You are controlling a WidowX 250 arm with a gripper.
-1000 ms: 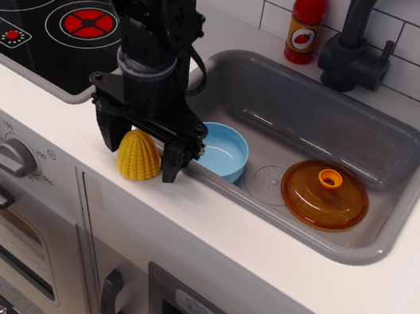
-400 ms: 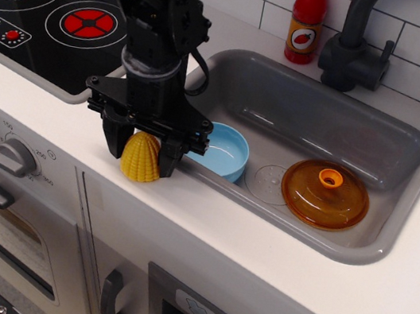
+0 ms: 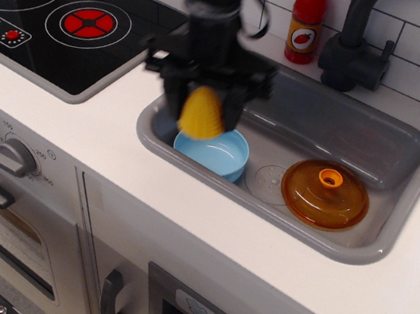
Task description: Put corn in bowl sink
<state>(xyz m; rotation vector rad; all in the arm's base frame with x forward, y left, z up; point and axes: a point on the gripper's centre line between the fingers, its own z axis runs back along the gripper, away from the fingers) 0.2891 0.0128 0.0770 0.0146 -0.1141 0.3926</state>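
Note:
My gripper [image 3: 201, 111] is shut on the yellow ribbed corn [image 3: 202, 114] and holds it in the air above the left end of the grey sink [image 3: 403, 157]. The image of the arm is blurred by motion. The light-blue bowl [image 3: 212, 153] sits in the sink's front left corner, just below and slightly right of the corn. The corn hangs clear of the bowl.
An orange translucent lid with a knob [image 3: 325, 194] lies in the sink to the right of the bowl, beside the round drain [image 3: 269, 181]. A red sauce bottle [image 3: 306, 21] and a dark faucet [image 3: 358, 45] stand behind the sink. A black stovetop [image 3: 48, 13] lies to the left.
The gripper closed on the corn at the counter's front edge, lifted it and carried it up and to the right, over the sink's left end above the bowl.

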